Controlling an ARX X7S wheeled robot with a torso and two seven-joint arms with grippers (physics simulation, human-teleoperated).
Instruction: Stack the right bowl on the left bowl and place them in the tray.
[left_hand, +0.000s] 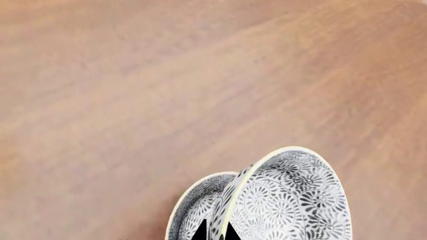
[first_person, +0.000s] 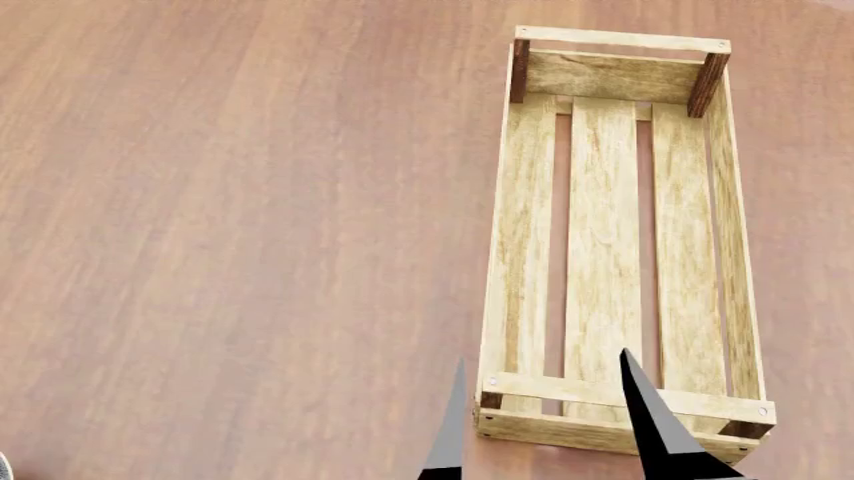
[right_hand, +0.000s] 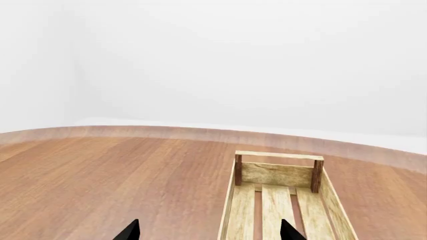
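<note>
Left gripper (left_hand: 215, 233) is pinched on the rim of one bowl, holding it tilted over the other, while the right gripper (first_person: 541, 425) hangs spread and empty over the near end of the bare tray (first_person: 607, 240).

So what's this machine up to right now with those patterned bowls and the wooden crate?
The robot is meant to stack two bowls and set them in the tray. Its left hand is closed on the rim of one bowl, which is tilted over the other bowl on the wooden table. The tray lies on the table with nothing in it, so the bowls have not been placed yet. The right hand is open, holding nothing, near the tray's close end.
</note>
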